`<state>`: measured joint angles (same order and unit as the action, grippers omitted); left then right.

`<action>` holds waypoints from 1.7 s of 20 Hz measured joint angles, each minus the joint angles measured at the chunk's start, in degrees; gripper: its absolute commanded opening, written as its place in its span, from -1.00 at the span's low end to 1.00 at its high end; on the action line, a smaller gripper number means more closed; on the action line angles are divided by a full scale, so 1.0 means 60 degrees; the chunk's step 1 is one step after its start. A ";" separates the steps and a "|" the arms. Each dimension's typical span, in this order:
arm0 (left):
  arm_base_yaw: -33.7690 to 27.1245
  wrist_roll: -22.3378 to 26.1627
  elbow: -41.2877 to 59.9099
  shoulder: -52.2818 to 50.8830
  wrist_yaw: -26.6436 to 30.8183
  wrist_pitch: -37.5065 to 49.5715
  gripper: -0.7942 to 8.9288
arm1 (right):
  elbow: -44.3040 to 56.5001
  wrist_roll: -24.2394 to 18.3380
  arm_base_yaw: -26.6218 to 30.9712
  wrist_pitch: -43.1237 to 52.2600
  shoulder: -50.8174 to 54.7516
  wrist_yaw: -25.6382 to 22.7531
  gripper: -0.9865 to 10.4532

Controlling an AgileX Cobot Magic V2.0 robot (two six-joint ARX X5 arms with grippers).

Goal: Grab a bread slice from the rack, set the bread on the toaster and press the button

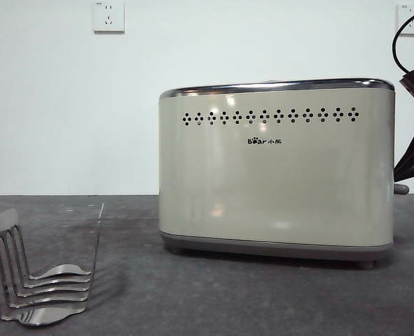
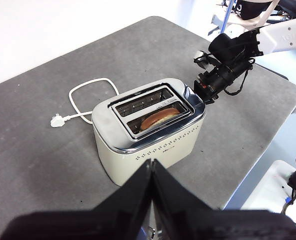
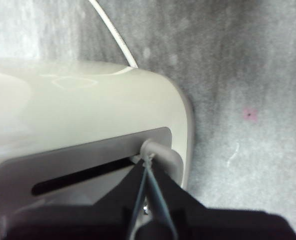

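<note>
The cream toaster (image 1: 277, 175) stands on the grey table. In the left wrist view the toaster (image 2: 153, 145) shows from above, and the slice of bread (image 2: 160, 118) sits down in one of its two slots. The silver rack (image 1: 38, 280) is empty at the front left. My right gripper (image 1: 400, 175) is shut at the toaster's narrow end. Its tips (image 3: 146, 161) touch the grey button (image 3: 162, 150), which also shows in the front view (image 1: 401, 189). My left gripper (image 2: 152, 165) is shut and empty, held high above the table on the toaster's long side.
A white power cord (image 2: 87, 90) with its plug (image 2: 56, 120) lies on the table behind the toaster. Two white wall sockets (image 1: 108, 15) (image 1: 411, 19) are on the back wall. The table's edge (image 2: 268, 150) runs close beyond the right arm.
</note>
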<state>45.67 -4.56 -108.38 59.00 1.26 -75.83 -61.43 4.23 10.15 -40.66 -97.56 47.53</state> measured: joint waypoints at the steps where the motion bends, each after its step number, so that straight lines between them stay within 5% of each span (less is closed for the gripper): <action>1: 0.0000 0.0000 0.0000 0.0000 0.0000 -0.0004 -0.85 | -0.0011 -0.0036 0.0000 -0.0011 -0.0113 0.0062 -0.84; 13: 0.0000 -0.0073 0.0000 0.0018 0.0000 -0.0004 -0.85 | -0.0073 -0.0295 0.0015 -0.0029 -0.0332 0.0328 -0.84; 34: 0.0000 -0.0080 0.0000 0.0189 0.0000 -0.0004 -0.85 | 0.0171 -0.0273 -0.0022 -0.0022 0.1792 -0.0929 -0.84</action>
<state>45.67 -5.04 -108.38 60.14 1.26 -75.85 -60.40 2.59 10.02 -40.80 -86.80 41.95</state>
